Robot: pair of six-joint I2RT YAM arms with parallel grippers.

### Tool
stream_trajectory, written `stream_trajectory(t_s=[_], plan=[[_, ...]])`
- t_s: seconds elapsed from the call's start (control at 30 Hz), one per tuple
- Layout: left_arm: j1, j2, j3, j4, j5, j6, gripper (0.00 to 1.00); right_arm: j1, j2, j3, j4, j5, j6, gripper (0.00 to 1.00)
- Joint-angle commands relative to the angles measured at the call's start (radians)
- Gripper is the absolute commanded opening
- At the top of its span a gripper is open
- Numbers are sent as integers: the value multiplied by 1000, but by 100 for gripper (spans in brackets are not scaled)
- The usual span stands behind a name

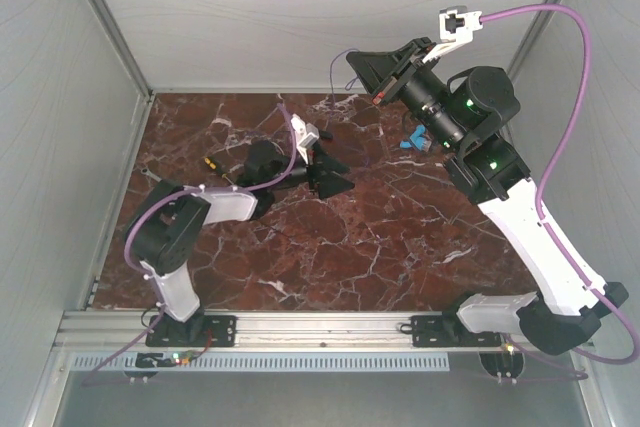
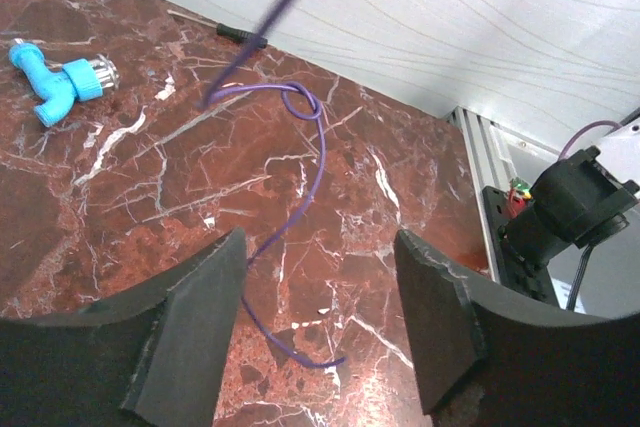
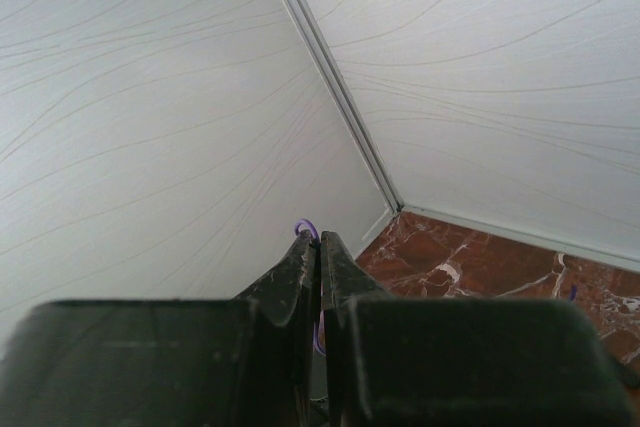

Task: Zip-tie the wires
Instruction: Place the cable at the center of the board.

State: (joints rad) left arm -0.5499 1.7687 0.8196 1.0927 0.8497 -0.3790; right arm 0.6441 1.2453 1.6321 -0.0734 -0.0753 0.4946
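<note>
The wires show as one thin purple strand (image 1: 333, 71). My right gripper (image 1: 352, 57) is raised near the back wall and shut on its upper end; a small purple loop (image 3: 308, 229) pokes out at the shut fingertips (image 3: 300, 257). The strand hangs down to the marble table. In the left wrist view the strand (image 2: 318, 162) forms a small knot-like loop, then trails along the table to a free end between my left gripper's fingers. My left gripper (image 2: 318, 239) is open and empty, low over the table (image 1: 340, 175). No whitish wire or zip tie shows.
A blue plastic fitting (image 2: 55, 82) with a metal end lies on the table, also in the top view (image 1: 414, 140). A black-handled screwdriver (image 2: 238, 35) lies near the right wall. A small orange-and-black tool (image 1: 210, 162) lies at the left. White walls enclose the table.
</note>
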Motion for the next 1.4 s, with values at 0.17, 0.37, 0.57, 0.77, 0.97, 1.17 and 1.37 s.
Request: stream_trajectory(t_s=[0.17,0.37,0.57,0.77,0.97,1.17,1.37], plan=[[-33,49,53,9,-42,69,82,7,5,16,36,1,3,0],[-34,29,28,5,-66,91,0,6,1,11,31,8,-4,0],[-34,-71,-21,-219,-160,159,0,6,-46,-36,-4,73,-64,0],[-35,-148,-22,-724,-471,233,0,0,-170,-250,-68,366,-123,0],[-34,-137,-5,-1016,-760,222,0,-158,-274,-537,-188,465,76,0],[-34,-160,-16,-1143,-893,183,0,-379,-310,-731,-286,352,170,0],[-35,-132,41,-1245,-926,181,0,-445,-262,-845,-305,202,200,0]])
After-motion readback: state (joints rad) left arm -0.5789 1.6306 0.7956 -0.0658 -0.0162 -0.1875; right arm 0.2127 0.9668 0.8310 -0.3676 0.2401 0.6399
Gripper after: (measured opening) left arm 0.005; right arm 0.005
